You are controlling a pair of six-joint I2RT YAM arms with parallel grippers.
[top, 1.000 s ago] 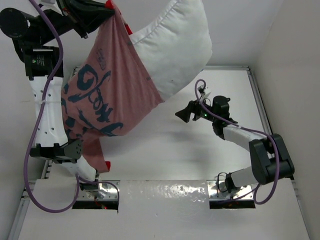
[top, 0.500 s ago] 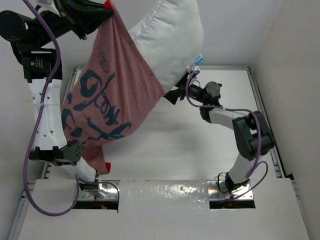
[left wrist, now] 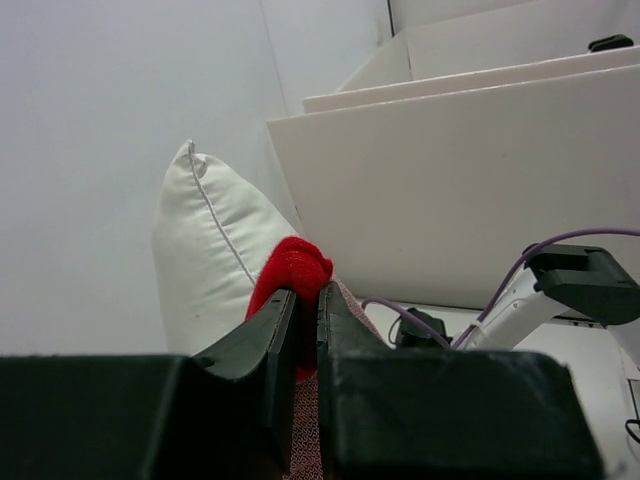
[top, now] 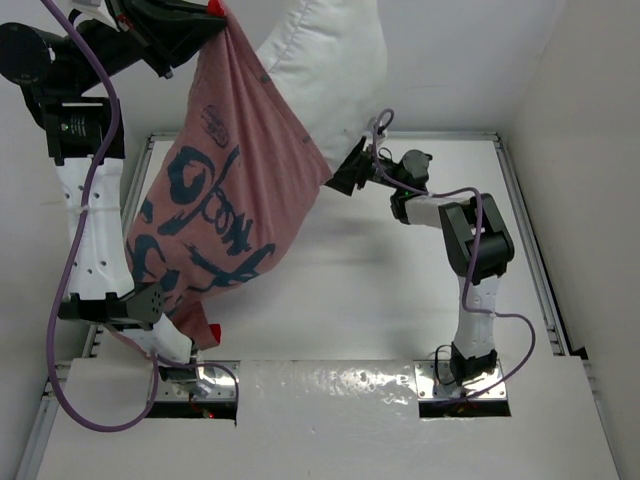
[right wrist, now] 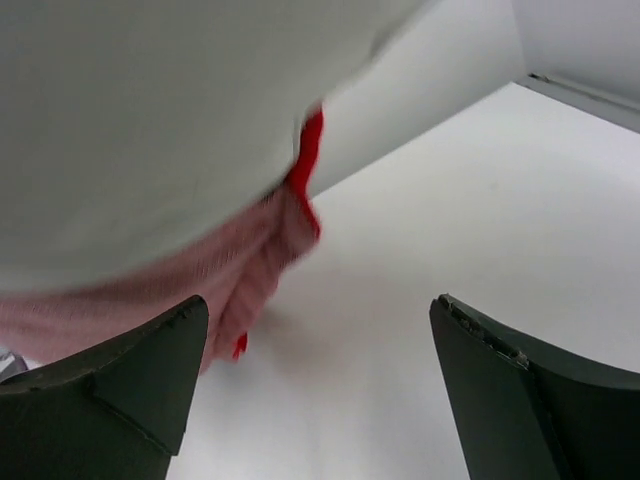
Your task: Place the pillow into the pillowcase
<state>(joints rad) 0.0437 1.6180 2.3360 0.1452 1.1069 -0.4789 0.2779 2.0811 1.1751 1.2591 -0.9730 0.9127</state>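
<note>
Top view: the left gripper [top: 208,14] is clenched on the upper edge of the pillowcase [top: 220,200], which hangs below it. The pillow [top: 325,60] sticks out to its right. The right gripper [top: 347,170], released, is just beside the pillow.
Left wrist view: the red hem [left wrist: 296,272] is pinched between the fingers.
Right wrist view: the pillow is above the spread fingers.

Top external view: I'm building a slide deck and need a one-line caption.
Left gripper holds the pillowcase aloft, pillow partly inside, with the open right gripper at its mouth.
</note>
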